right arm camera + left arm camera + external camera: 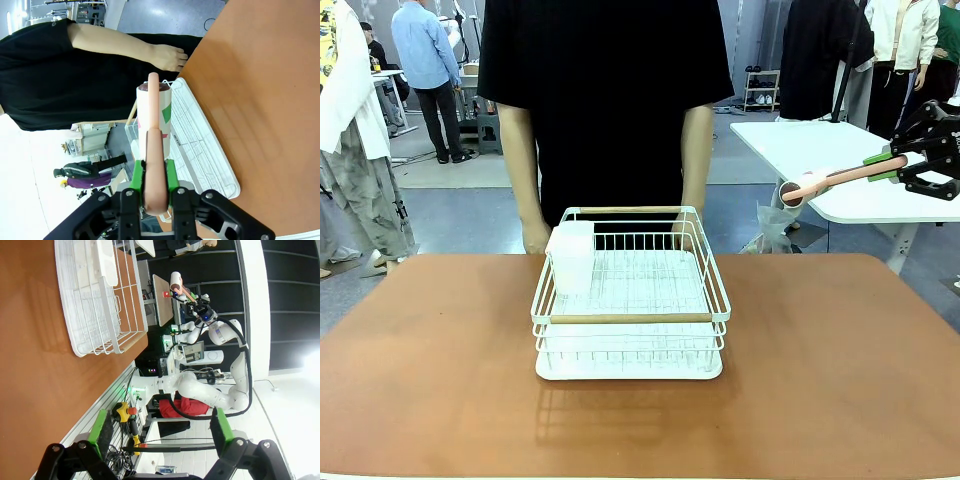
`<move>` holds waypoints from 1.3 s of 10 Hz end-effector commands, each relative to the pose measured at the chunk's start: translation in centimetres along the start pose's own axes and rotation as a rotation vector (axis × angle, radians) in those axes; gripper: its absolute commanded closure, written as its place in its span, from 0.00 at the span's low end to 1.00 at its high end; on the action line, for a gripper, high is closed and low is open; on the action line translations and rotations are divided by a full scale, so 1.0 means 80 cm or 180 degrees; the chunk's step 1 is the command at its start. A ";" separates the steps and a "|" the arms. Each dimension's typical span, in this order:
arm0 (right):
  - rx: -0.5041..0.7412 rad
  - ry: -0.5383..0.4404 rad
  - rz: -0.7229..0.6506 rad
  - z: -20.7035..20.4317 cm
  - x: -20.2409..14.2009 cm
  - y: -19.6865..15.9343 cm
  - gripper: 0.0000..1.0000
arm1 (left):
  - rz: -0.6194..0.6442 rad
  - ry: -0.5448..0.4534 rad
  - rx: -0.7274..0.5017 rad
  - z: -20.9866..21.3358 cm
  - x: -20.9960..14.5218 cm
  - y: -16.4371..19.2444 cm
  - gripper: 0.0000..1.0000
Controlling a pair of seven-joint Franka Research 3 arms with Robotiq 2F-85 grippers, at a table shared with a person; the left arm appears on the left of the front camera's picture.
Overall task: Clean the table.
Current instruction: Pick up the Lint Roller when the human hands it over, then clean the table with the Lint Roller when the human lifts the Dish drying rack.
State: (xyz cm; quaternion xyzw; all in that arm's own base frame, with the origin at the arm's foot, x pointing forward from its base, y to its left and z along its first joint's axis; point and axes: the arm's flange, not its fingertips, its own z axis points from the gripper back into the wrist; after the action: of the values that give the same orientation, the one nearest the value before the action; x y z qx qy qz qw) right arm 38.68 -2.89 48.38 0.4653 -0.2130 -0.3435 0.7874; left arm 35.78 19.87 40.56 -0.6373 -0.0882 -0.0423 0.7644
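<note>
The reddish-brown table [820, 380] carries a white wire dish rack [630, 318] at its middle. High over the table's right edge, my right gripper [895, 165] is shut on the pink handle of a lint roller [820, 183], whose white roll points left. In the right wrist view the roller [154, 115] rises between the green pads of that gripper [154, 175], above the table [260, 75] and the rack [200, 145]. My left gripper [162, 427] is open and holds nothing, off the table's near edge [40, 365].
A white plastic container [572, 255] stands in the rack's back left corner. A person in black stands at the far edge, a hand [170, 56] hanging by the rack. A white table [820, 150] stands behind at the right.
</note>
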 end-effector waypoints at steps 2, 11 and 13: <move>-0.0002 -0.0014 0.0012 -0.001 -0.002 0.002 0.91 | -0.0005 -0.0001 -0.0006 0.002 -0.002 0.000 0.00; -0.0002 -0.0014 0.0012 -0.001 -0.002 0.002 0.91 | -0.0005 -0.0001 -0.0006 0.002 -0.002 0.000 0.00; -0.0002 -0.0014 0.0012 -0.001 -0.002 0.002 0.91 | -0.0005 -0.0001 -0.0006 0.002 -0.002 0.000 0.00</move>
State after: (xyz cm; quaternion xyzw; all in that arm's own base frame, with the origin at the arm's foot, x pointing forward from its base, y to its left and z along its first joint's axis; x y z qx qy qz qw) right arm 38.68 -2.89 48.38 0.4653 -0.2130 -0.3435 0.7874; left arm 35.78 19.87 40.56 -0.6373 -0.0882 -0.0423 0.7644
